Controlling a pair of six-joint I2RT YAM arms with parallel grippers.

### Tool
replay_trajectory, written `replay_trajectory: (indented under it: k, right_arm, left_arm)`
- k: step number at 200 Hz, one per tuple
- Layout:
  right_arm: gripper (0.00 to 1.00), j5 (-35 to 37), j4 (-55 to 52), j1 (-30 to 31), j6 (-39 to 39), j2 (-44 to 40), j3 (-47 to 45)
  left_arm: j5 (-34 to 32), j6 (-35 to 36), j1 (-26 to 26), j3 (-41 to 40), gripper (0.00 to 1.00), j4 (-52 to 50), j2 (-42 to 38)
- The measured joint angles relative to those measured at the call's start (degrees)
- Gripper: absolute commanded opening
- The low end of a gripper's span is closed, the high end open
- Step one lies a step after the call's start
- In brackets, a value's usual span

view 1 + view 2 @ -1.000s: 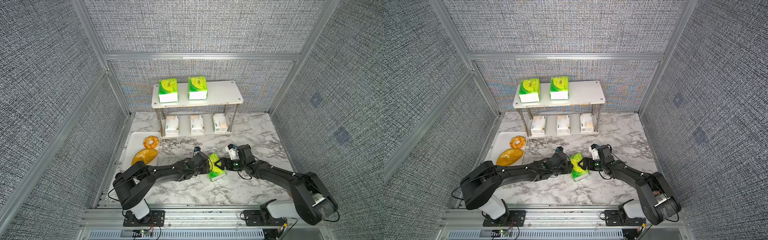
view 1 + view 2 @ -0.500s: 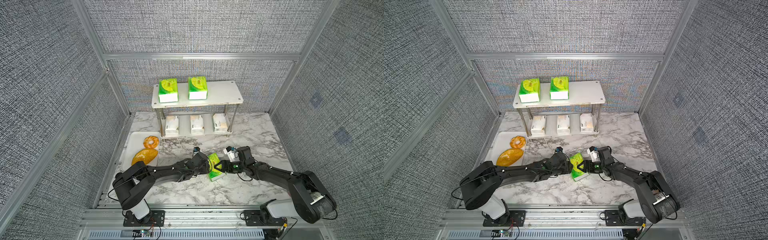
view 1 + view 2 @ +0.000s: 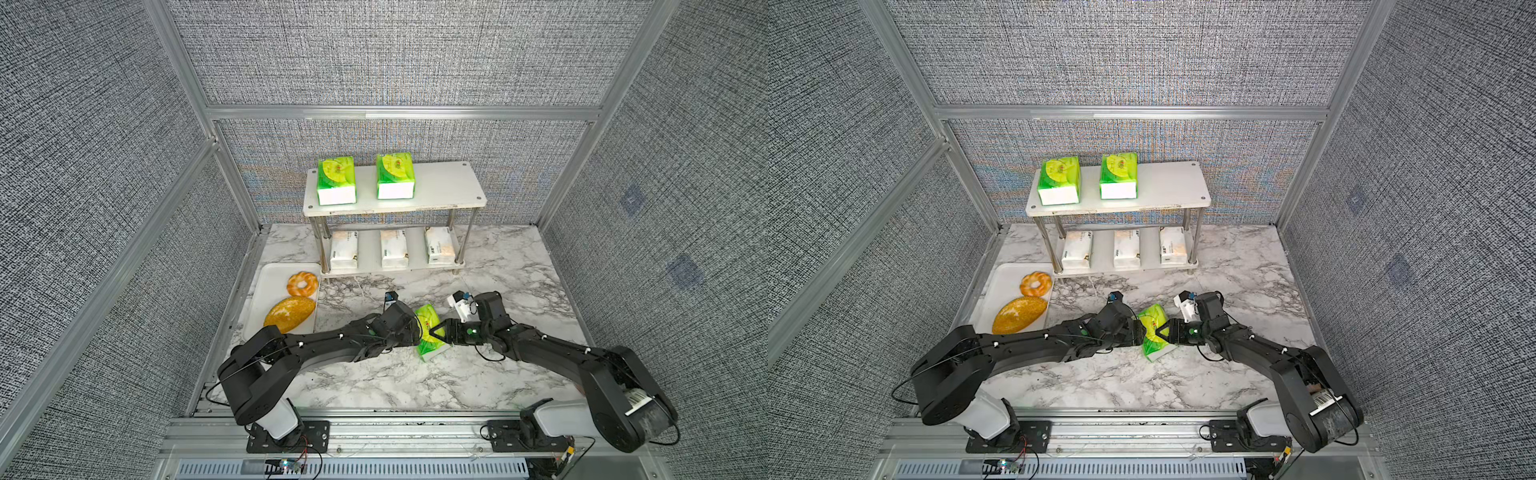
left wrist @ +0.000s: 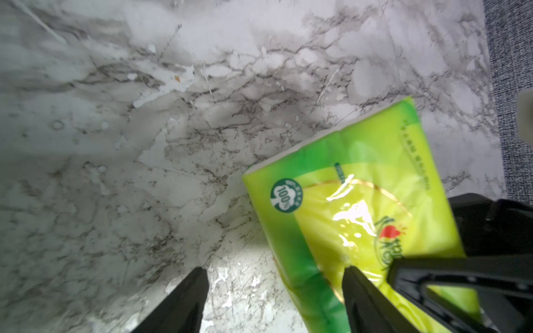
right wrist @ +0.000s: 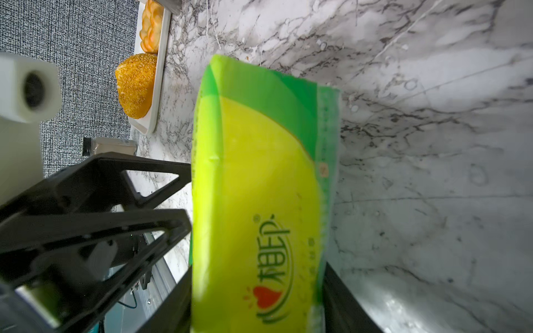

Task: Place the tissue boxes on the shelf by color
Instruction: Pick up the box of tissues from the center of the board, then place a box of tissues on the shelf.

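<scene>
With the right gripper (image 3: 435, 332) pinching the green tissue pack (image 5: 259, 173) at the near middle of the marble table (image 3: 478, 382) and the left gripper (image 4: 274, 269) spread beside it, back the left one off leftward first, then lift toward the bare right end of the top board of the shelf (image 3: 444, 187).

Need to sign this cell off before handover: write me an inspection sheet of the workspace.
Surface: marble tabletop, nothing spilled seen.
Job's things: shelf holds two green tissue boxes on top and three white tissue boxes below; third green box is down at the tabletop between the arms.
Clutter: white tray with bread ring and loaf.
Grippers: right gripper closed on the third green box; left gripper open beside it.
Cables: black cable loops at the left arm's base; no snag seen.
Surroundings: grey textured walls on aluminium framing.
</scene>
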Motion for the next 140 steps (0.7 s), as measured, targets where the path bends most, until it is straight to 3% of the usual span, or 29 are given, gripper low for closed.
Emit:
replay_trajectory:
  k: [33, 71, 140]
  right_arm:
    - [0.54, 0.7, -1.7, 0.0, -0.6, -1.2, 2.1]
    - [0.53, 0.7, -6.4, 0.0, -2.3, -4.4, 5.4]
    - [0.53, -0.9, -12.9, -0.1, -3.2, -11.5, 17.4]
  left_arm:
    - [-3.7, 2.4, 1.4, 2.2, 0.81, -5.2, -5.7]
    - [-7.9, 4.2, 6.1, -1.7, 0.81, -11.3, -10.3]
    - [-11.5, 5.4, 9.4, -6.1, 0.82, -15.0, -11.2]
